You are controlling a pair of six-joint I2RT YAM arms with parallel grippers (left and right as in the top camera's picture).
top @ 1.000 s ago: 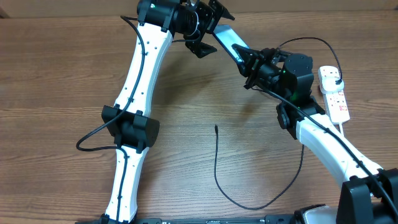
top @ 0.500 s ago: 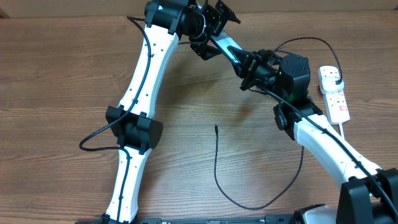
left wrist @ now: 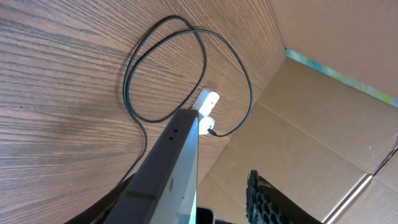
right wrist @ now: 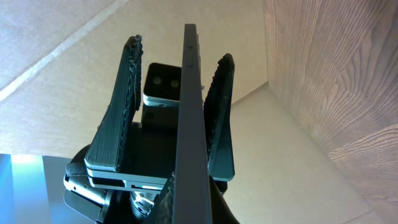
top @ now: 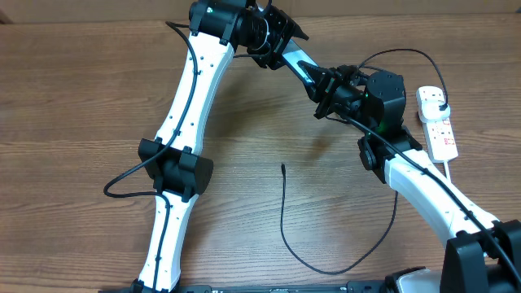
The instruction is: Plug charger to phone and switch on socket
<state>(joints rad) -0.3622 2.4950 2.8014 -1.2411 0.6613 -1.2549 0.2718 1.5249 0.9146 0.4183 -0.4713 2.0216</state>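
Two sets of fingers bracket the slim, blue-screened phone (top: 298,62), which I see held edge-up near the counter (top: 81,122)'s far edge. The right fingers (top: 326,80) are clamped on it and the left fingers (right wrist: 124,112) stand apart astride it. The black charger (top: 283,220) lies mid-counter, and the white socket (top: 440,122) is by the right edge.

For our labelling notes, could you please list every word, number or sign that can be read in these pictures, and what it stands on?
No text can be read.
On the power strip: small red marks, too small to read.
On the phone: bright screen seen at a slant, nothing legible.
On the cardboard wall: a coloured printed strip, too blurred to read.
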